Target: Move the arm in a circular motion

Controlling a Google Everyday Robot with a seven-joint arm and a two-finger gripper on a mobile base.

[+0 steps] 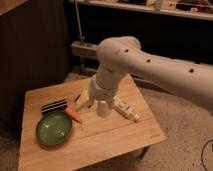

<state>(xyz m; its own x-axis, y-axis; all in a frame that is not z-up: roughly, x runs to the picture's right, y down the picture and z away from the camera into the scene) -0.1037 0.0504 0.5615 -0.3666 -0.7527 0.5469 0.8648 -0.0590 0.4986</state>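
The arm point(150, 65) is thick and cream-white, with small dark holes along its segments. It reaches in from the right edge and bends down over the middle of the wooden table point(115, 140). Its pale gripper point(84, 103) hangs low over the tabletop, just left of a white cup point(103, 109) and above an orange carrot point(75, 116). The arm's wrist hides the top of the cup and whatever lies behind it.
A green bowl point(54, 128) sits at the table's front left, with a black striped item point(54, 106) behind it. A white bottle point(126, 109) lies right of the cup. Dark shelving point(150, 30) stands behind the table, and speckled floor point(185, 125) lies to the right.
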